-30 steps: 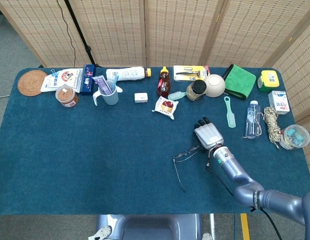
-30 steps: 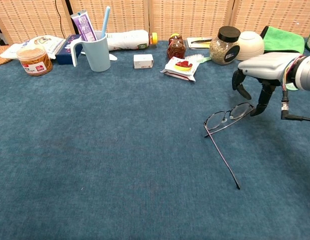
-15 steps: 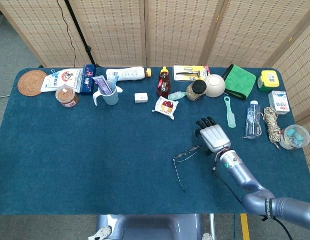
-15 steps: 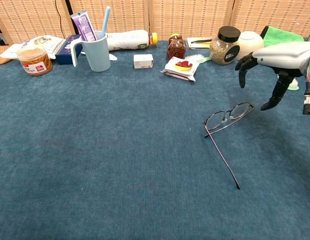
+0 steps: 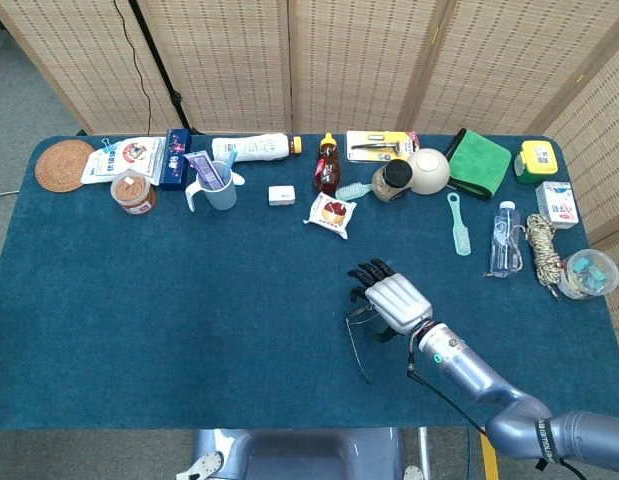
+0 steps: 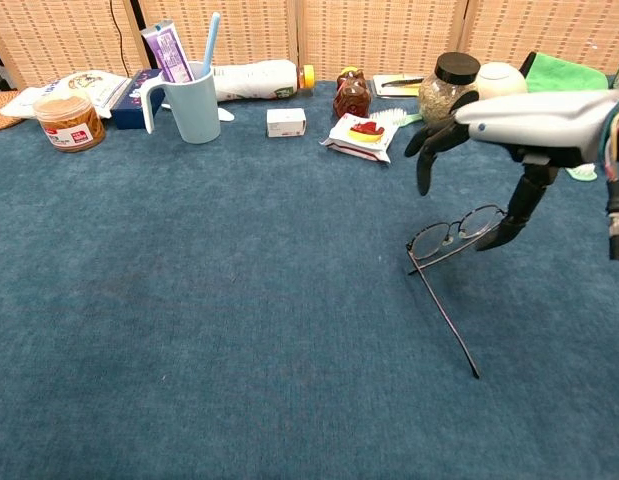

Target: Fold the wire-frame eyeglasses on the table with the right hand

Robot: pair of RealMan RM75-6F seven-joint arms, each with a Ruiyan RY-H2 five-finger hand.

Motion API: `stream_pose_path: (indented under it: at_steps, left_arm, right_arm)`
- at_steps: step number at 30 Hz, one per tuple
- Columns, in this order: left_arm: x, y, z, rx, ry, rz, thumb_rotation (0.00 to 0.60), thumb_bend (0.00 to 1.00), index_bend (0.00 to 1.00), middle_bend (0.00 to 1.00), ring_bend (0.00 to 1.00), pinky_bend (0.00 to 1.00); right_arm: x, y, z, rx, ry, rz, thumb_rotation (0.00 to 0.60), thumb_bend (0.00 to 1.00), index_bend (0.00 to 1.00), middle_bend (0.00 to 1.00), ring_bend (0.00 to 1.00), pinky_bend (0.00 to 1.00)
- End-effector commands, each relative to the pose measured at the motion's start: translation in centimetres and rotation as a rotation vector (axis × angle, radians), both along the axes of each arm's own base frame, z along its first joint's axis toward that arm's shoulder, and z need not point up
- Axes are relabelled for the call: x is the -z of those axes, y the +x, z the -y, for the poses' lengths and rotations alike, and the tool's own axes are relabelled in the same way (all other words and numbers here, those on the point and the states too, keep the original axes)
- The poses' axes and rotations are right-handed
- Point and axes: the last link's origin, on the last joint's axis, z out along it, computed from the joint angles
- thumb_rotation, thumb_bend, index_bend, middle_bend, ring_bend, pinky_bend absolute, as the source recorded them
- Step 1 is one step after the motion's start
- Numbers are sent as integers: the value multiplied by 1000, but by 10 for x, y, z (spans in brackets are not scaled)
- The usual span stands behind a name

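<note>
The wire-frame eyeglasses point(image 6: 451, 233) lie lenses-up on the blue cloth, one temple point(image 6: 447, 318) swung out toward the front edge. My right hand point(image 6: 519, 115) hovers flat just above them, fingers spread and holding nothing. Its thumb point(image 6: 514, 208) hangs down beside the right end of the frame; I cannot tell whether it touches. In the head view the right hand point(image 5: 394, 302) covers most of the lenses, so only the left lens of the eyeglasses point(image 5: 359, 317) and the long temple show. The left hand is in neither view.
Behind the glasses lie a snack packet point(image 6: 364, 135), a small white box point(image 6: 286, 122), a spice jar point(image 6: 451, 92) and a white bowl point(image 6: 501, 80). A blue mug point(image 6: 193, 103) stands at the back left. A comb point(image 5: 457, 223) and water bottle point(image 5: 504, 238) lie to the right.
My right hand has moved left, from beside the glasses' right end to over the lenses, with its fingers spreading. The eyeglasses have not moved.
</note>
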Motion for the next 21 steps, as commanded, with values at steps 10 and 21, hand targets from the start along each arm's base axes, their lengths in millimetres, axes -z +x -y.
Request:
stream_pose_path:
  at_steps: [10, 21]
  left_arm:
    - [-3, -5, 3, -8, 6, 3, 600, 416, 0, 0, 0, 0]
    - [-5, -6, 4, -12, 8, 3, 600, 416, 0, 0, 0, 0]
  right_arm:
    - [39, 12, 11, -21, -2, -25, 600, 23, 266, 81, 32, 16]
    - [59, 16, 22, -2, -24, -49, 600, 23, 181, 42, 13, 16]
